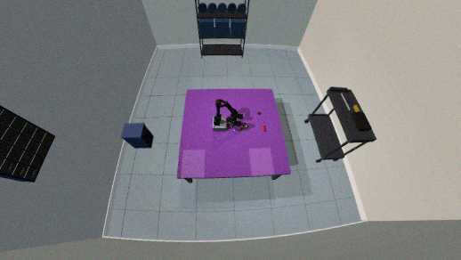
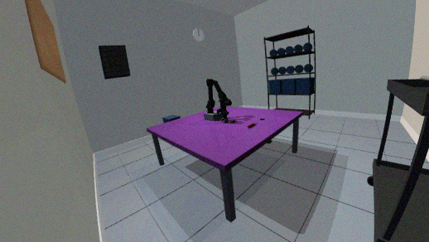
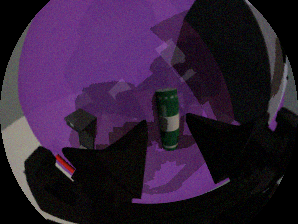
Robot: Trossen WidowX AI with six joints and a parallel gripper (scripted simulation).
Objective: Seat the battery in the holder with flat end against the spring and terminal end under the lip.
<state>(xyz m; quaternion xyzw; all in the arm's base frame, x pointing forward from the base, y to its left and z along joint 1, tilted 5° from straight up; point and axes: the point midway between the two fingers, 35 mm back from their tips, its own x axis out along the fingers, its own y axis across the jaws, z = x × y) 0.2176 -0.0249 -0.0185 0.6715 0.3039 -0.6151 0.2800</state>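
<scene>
A green battery (image 3: 168, 107) with a pale band shows in the wrist view, its length running up and down the picture. My gripper (image 3: 166, 120) (image 1: 235, 126) (image 2: 225, 120) is open and low over the table, with one fingertip on each side of the battery and purple table showing in the gaps between. A dark block (image 3: 80, 120), seemingly the holder, stands left of the battery, beyond the left finger. Its spring and lip cannot be made out. The battery is too small to make out in the top and exterior views.
A red pen-like object (image 1: 264, 127) (image 2: 252, 125) (image 3: 65, 164) lies on the purple table (image 1: 222, 160) (image 2: 215, 145), right of the arm in the top view. A small dark piece (image 1: 259, 113) (image 2: 262, 119) lies behind it. The arm's grey base (image 1: 219, 125) stands left of the gripper.
</scene>
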